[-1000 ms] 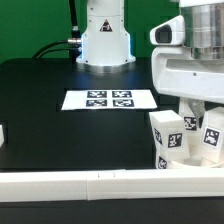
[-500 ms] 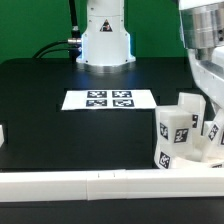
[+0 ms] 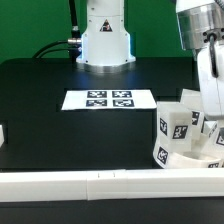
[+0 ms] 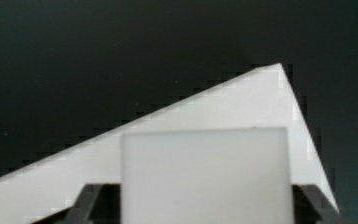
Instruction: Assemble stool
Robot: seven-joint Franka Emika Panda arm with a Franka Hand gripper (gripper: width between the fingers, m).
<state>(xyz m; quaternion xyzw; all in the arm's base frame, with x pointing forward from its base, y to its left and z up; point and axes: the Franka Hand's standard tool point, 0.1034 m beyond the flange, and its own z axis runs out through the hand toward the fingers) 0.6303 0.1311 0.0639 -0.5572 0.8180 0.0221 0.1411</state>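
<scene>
Exterior view: black desk (image 3: 50,110), green backdrop, arm base at 12. Marker board (image 3: 108,99) mid-desk, white rail (image 3: 90,184) along 6. Stool (image 3: 188,140), legs up, at 4, tags showing. Tool (image 4: 202,205) grip state: holding; wrist view shows white block between fingers.

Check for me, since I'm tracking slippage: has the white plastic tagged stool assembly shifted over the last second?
Yes. The white plastic tagged stool assembly has tipped and turned: against the fixed marker board its upper part now reaches nearer that board's right end in the exterior view.
</scene>
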